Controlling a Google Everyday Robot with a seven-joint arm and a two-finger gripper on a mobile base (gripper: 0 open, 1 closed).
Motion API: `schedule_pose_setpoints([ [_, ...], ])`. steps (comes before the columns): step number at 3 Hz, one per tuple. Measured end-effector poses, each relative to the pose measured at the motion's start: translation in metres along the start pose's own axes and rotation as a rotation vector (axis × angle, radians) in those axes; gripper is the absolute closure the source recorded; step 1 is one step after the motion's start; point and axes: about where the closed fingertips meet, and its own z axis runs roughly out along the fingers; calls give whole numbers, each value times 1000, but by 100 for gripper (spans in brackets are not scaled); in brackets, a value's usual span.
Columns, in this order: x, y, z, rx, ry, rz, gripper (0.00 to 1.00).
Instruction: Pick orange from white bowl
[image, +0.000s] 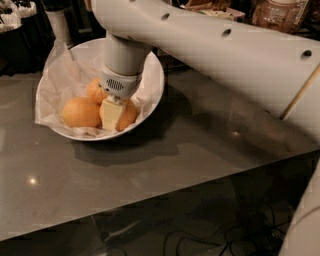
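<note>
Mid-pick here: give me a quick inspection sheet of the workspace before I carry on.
Surface: glossy grey table, reflective.
Job's things: white bowl, paper-lined, holds three oranges; the right orange lies under the gripper; the left orange and back orange are uncovered.
Clutter: brown jar behind the arm.
Grippers: gripper down inside the bowl, against the right orange.
Cables: dark cables on the floor below the table's front edge.
Surroundings: dim, nothing else identifiable.
</note>
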Motion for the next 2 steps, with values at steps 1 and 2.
schedule_pose_setpoints([
  [1, 2, 7, -5, 12, -48, -11, 100],
  [2, 10, 31, -25, 41, -184, -53, 100],
])
